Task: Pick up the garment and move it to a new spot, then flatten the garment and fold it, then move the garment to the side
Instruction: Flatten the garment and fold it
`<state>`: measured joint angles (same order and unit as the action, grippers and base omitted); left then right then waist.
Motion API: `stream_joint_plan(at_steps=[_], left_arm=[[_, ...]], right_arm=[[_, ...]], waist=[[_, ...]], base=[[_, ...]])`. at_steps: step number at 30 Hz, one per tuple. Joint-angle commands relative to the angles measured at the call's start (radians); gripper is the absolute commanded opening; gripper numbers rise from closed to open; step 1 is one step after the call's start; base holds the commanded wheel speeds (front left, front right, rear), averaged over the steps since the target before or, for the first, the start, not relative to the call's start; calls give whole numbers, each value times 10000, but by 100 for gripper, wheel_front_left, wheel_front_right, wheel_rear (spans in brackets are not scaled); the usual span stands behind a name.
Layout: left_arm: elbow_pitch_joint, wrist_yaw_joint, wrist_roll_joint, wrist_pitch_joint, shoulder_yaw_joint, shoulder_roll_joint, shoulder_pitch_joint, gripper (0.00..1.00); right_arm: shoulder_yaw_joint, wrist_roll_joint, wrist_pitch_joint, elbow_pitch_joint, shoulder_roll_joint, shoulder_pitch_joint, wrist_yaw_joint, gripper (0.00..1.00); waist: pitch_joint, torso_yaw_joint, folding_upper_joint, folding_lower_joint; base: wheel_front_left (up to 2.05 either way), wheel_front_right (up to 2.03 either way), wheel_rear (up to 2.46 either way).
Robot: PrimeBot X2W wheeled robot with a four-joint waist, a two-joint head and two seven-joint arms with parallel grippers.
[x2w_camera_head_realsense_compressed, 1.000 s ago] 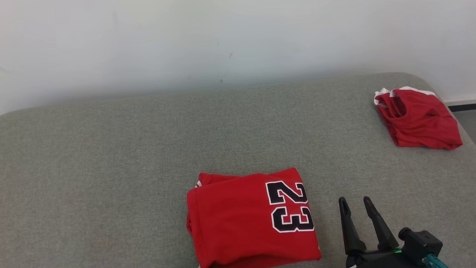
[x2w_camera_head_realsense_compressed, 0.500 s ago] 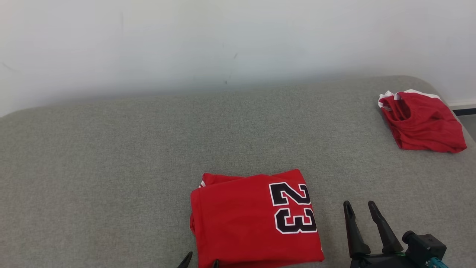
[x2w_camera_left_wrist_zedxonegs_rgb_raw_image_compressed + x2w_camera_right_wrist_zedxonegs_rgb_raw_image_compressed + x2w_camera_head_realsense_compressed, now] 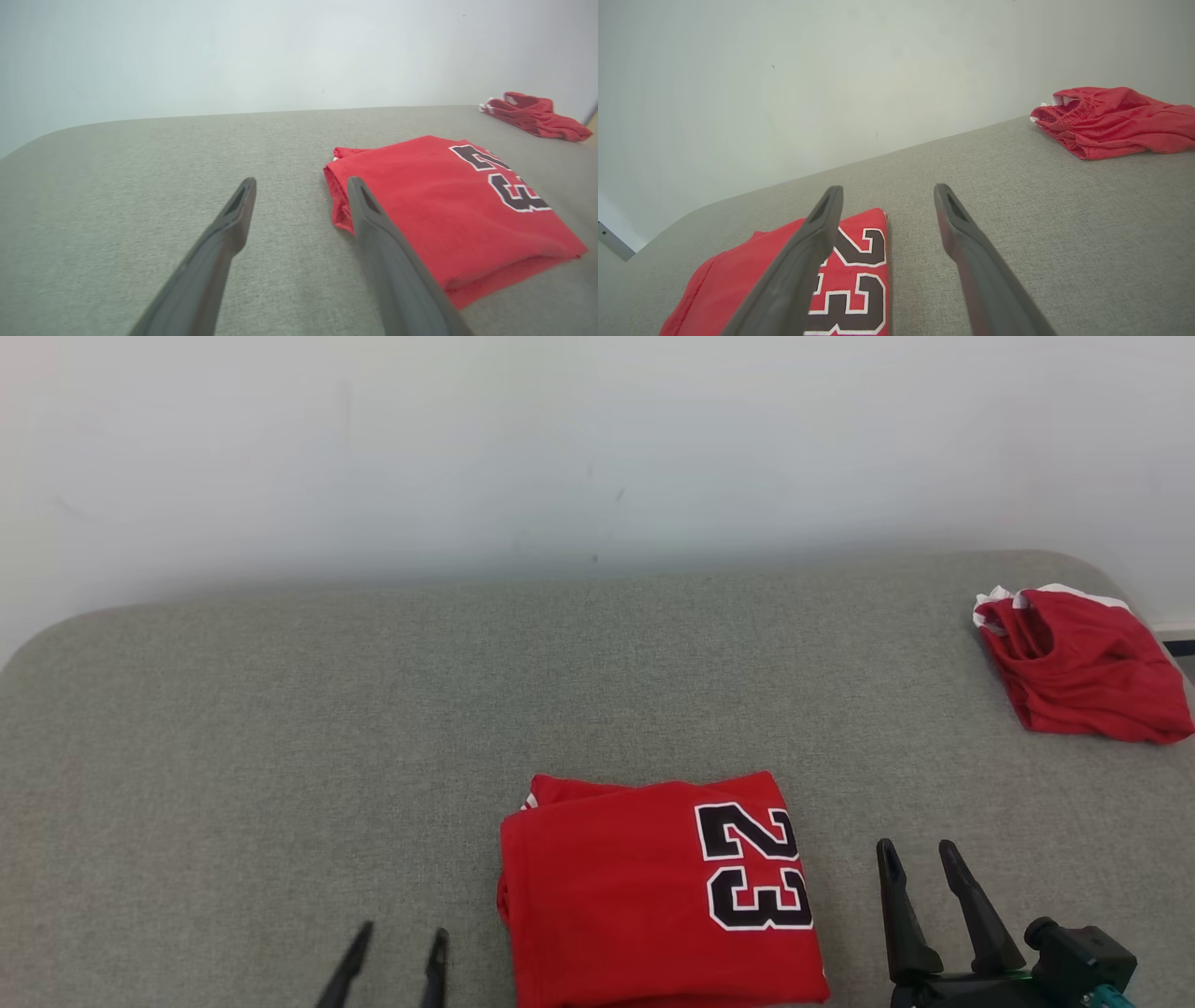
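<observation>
Folded red jersey (image 3: 653, 896) lies near-centre on grey cushion (image 3: 280, 756). Flanking it, not touching: left gripper (image 3: 401, 933), right gripper (image 3: 917, 849); both jaws released, empty. Second red garment (image 3: 1083, 663) far right.

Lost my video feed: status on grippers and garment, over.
Left gripper and right gripper open, empty. Folded red fabric jersey numbered 23 lies between them. Crumpled red garment far right, no obstruction.

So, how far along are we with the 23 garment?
Folding looks done: the garment lies as a neat rectangle on the grey surface. Nothing is in hand; the left gripper and right gripper stand open either side of it, not touching. Remaining: moving it aside.
</observation>
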<state>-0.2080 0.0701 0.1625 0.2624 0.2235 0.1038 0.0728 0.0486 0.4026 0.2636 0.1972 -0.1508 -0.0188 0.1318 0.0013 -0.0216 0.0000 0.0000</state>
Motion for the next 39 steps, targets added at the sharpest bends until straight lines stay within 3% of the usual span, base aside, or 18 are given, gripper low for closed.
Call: stream_joint_plan(at_steps=[1,9,16,39], left_arm=[[352,-101,-104,31,-342,90,17,100],[1210,-449,-145,31,-1780,211,221,100],[1374,-397,-192,31,-2782,222,456,100],[1073,259,-686,31,-2979,-68,724,100]], right_arm=[[-46,-96,6,-85,-1,-25,-30,100],[-234,-113,6,-228,25,-90,-30,100],[-410,-265,7,-372,50,-271,-30,100],[-408,-613,7,-239,315,-728,-30,100]], waist=[[-43,35,0,0],[-119,26,0,0],[-198,30,0,0],[-495,225,0,0]], base=[[0,0,0],[0,0,0],[0,0,0],[0,0,0]])
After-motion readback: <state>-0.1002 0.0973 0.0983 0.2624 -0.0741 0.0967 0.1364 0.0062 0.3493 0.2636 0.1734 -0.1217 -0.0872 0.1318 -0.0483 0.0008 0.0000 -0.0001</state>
